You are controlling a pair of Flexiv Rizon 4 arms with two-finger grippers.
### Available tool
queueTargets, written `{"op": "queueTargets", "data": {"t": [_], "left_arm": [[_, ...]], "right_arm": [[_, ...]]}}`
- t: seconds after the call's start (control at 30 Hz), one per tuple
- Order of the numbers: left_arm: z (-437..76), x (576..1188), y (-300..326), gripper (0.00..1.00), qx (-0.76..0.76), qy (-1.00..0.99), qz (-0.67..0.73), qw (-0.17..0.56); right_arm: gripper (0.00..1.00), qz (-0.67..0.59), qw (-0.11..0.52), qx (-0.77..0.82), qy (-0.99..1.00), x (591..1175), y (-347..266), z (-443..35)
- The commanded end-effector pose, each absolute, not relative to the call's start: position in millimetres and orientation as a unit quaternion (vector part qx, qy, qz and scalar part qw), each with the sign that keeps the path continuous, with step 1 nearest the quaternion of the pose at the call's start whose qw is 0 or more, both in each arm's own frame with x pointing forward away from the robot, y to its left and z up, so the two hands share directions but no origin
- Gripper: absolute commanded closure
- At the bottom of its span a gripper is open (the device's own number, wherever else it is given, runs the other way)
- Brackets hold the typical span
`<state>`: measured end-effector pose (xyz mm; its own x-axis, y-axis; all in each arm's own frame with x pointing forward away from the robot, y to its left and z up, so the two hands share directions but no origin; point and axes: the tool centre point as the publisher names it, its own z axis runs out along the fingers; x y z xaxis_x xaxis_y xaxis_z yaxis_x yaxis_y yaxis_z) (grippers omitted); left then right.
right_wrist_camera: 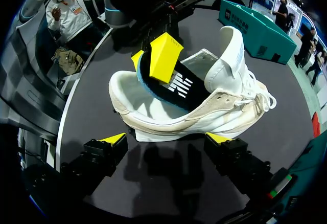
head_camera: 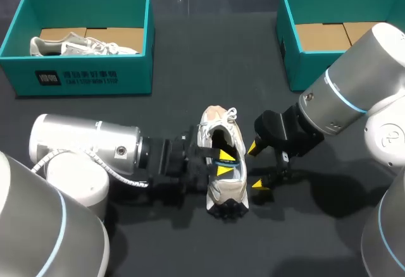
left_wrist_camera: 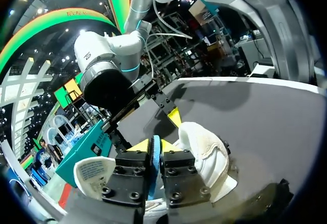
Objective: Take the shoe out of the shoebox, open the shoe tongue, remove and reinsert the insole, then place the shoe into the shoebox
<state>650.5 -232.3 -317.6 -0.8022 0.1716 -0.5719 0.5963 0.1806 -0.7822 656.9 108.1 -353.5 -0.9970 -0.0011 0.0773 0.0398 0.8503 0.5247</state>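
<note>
The shoe [head_camera: 223, 191] lay on the table [head_camera: 190, 55]. Over the shoe's opening, the left gripper [head_camera: 223, 164] was closed narrowly on the insole [right_wrist_camera: 168, 88], apparently to draw it out. The right gripper [head_camera: 255, 166] gaped wide just beside the shoe, probably ready to steady it.

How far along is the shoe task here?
Done: the sneaker stands on the table, out of the shoebox, tongue lifted. In hand: the left pincer is shut on the insole, half raised from the sneaker; coming out or going back, I cannot tell. The right pincer is open beside it. Left: seating the insole and boxing the sneaker.
</note>
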Motion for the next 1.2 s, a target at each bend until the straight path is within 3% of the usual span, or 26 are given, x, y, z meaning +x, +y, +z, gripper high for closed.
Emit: {"op": "queueTargets", "data": {"t": [0.03,0.3,0.47,0.57,0.63,0.87,1.2], "left_arm": [[-328,652,-241,1.00,0.270,0.761,-0.561,0.181],[-353,670,-246,1.00,0.271,0.776,-0.524,0.222],[-340,665,-241,1.00,0.255,0.771,-0.552,0.192],[-325,659,-236,0.70,0.251,0.769,-0.561,0.175],[-318,657,-234,0.62,0.254,0.771,-0.560,0.167],[-300,653,-227,0.57,0.266,0.781,-0.544,0.148],[-294,652,-215,0.58,0.305,0.801,-0.504,0.110]], "right_arm": [[0.00,-0.273,0.036,-0.010,-0.961,656,108,-354],[0.00,-0.273,0.036,-0.010,-0.961,656,108,-354],[0.00,-0.273,0.036,-0.010,-0.961,656,108,-354],[0.00,-0.273,0.036,-0.010,-0.961,656,108,-354],[0.00,-0.273,0.036,-0.010,-0.961,656,108,-354],[0.00,-0.273,0.036,-0.010,-0.961,656,108,-354],[0.00,-0.273,0.036,-0.010,-0.961,656,108,-354]]}}
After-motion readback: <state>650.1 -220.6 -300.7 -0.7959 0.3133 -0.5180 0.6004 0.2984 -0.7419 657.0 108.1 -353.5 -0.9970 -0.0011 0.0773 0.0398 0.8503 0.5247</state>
